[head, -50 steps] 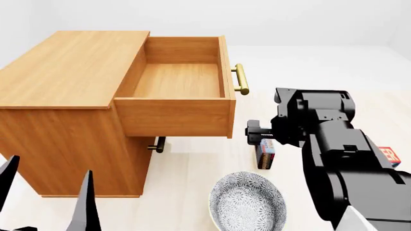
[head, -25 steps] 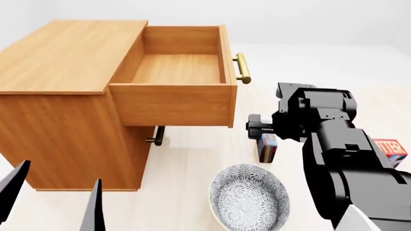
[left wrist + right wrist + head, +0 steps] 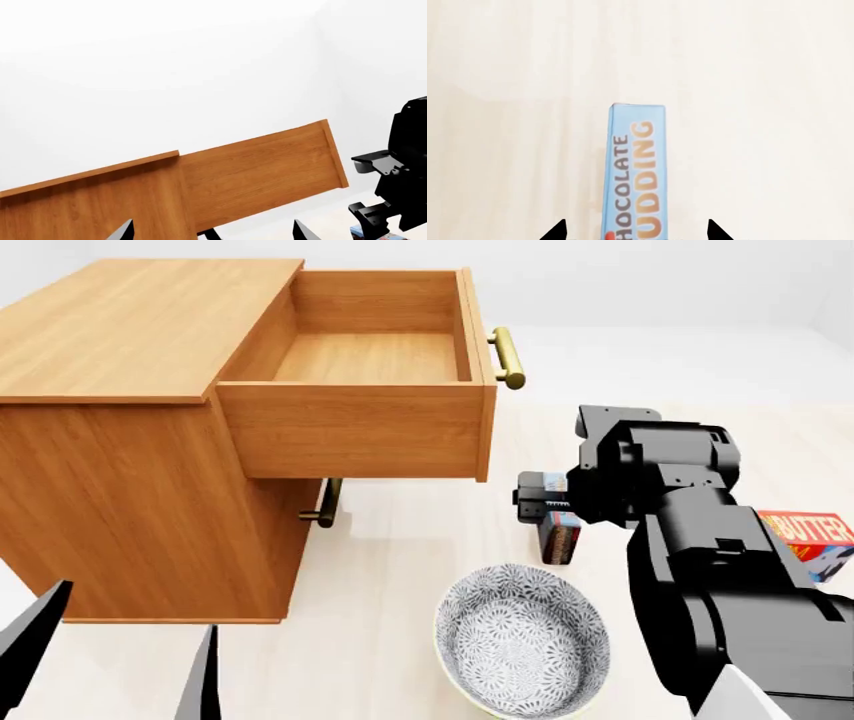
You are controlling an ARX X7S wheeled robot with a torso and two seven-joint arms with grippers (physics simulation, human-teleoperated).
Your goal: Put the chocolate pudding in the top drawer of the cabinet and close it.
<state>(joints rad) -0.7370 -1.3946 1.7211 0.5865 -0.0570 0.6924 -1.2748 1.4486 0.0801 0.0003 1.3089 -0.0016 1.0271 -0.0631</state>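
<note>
- Since it stands on its narrow edge on the pale floor, the chocolate pudding point(image 3: 561, 539) lies at about 5 o'clock from the top drawer point(image 3: 367, 390), right under the right gripper point(image 3: 635, 231), with the patterned bowl point(image 3: 523, 642) near it at 6 o'clock.
- Judging by its thin cardboard look, the box should be light and fairly stiff, though hard squeezing could dent its broad faces.
- Its smooth printed sides may be slippery, and upright it could tip over easily if nudged from one side.
- Best hold, I judge: across the thin dimension, pads flat on the two dark broad faces, near the middle of the light blue edge.
- Right gripper: spread apart, its tips straddling the box without touching it in the wrist view.
- Left gripper point(image 3: 114, 660): tips apart, holding nothing, low beside the cabinet point(image 3: 134, 440).
- Top drawer stands pulled out and bare inside; a butter box point(image 3: 807, 535) sits at 3 o'clock from the pudding.
</note>
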